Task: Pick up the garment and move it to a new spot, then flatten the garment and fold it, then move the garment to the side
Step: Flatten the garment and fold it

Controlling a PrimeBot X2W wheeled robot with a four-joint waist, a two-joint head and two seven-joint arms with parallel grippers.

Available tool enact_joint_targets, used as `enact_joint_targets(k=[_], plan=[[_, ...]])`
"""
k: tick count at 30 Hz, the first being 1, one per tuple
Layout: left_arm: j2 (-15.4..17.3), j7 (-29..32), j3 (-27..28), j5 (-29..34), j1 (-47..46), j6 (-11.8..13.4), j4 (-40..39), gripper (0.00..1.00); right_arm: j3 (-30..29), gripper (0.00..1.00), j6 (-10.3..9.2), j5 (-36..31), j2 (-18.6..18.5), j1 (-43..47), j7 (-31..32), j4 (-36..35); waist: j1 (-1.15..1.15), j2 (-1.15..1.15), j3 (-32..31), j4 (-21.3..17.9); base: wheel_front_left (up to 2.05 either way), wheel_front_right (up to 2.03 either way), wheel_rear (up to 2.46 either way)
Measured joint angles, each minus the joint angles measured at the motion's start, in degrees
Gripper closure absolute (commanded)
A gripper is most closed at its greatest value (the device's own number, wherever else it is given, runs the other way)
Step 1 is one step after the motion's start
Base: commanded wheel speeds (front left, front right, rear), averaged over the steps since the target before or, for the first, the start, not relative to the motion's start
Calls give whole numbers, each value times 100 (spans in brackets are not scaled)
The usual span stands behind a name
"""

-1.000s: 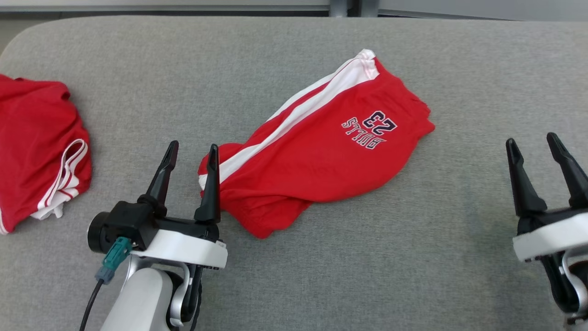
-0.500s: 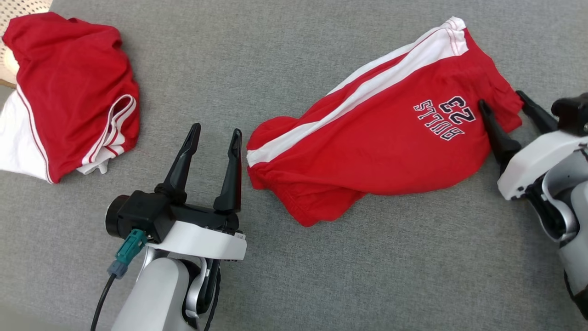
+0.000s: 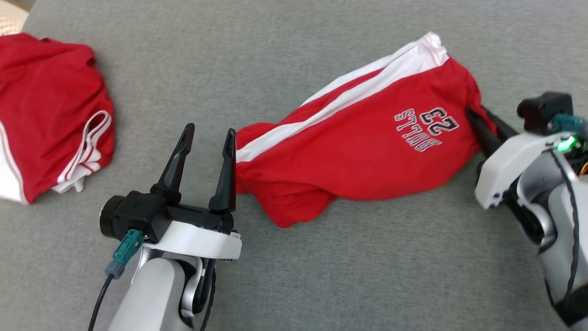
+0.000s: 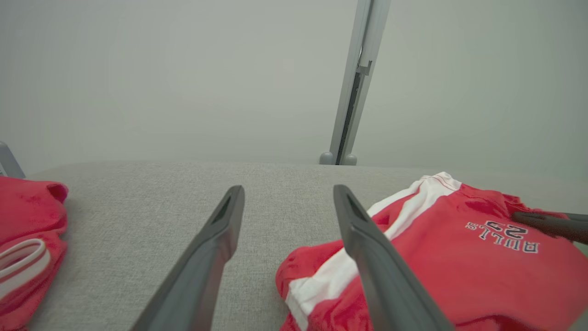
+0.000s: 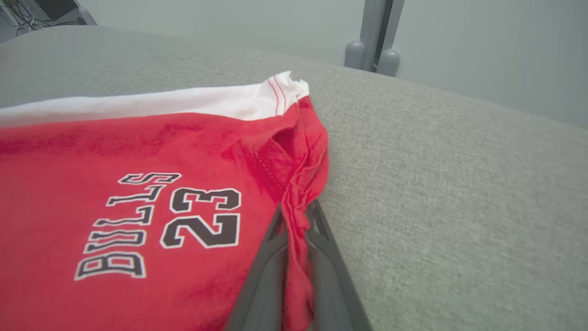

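The garment [image 3: 358, 151] is a pair of red shorts with a white side stripe and "BULLS 23" print, lying rumpled across the grey cushion [image 3: 321, 276]. My right gripper [image 3: 477, 115] is shut on the garment's right edge; in the right wrist view the red cloth [image 5: 296, 239] is bunched between the two dark fingers. My left gripper [image 3: 209, 131] stands open just left of the garment's lower end, not touching it. In the left wrist view its fingers [image 4: 206, 257] frame bare cushion, with the garment [image 4: 459, 257] to their right.
A second red garment [image 3: 50, 115] with white trim lies crumpled at the far left of the cushion. A grey upright post [image 4: 356, 82] and a pale wall stand behind the cushion's far edge.
My right gripper came in from the lower right to the garment's right edge and closed on it. The head camera shifted. My left gripper stayed open.
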Motion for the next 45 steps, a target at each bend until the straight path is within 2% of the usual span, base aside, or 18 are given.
enact_joint_targets(k=[10,14,22,32,36,38,40,41,45], plan=[[174,20,108,68,210,-29,76,0,-1056,100,0,-67,949,2111,-481,-1098,0,0,-361,-686,0,0,0],[241,97,109,51,264,-5,55,0,-1445,100,1,-118,1283,2612,-621,-1363,0,0,-514,-896,0,0,0],[344,232,148,31,426,111,-41,0,-1702,100,-1,-210,1539,2966,-697,-1555,0,0,-659,-1054,0,0,0],[363,226,213,-9,459,231,-145,0,-1795,100,-2,-259,1526,2945,-700,-1558,0,0,-721,-929,0,0,0],[358,190,216,-8,460,291,-160,0,-1638,100,-7,-377,1419,2687,-698,-1781,0,0,-755,-753,0,0,0],[345,177,222,-9,460,314,-162,0,-1372,100,-7,-439,1423,2475,-646,-1949,0,0,-779,-643,0,0,0],[326,145,232,-18,463,350,-158,0,-970,100,-7,-474,1439,2278,-590,-2073,0,0,-809,-521,0,0,0],[309,129,248,-36,492,369,-153,0,-531,100,-7,-477,1469,2106,-491,-2113,0,0,-846,-387,0,0,0],[268,81,248,-69,558,389,-126,0,257,100,-7,-311,1574,1883,-421,-1974,0,0,-909,-100,0,0,0]])
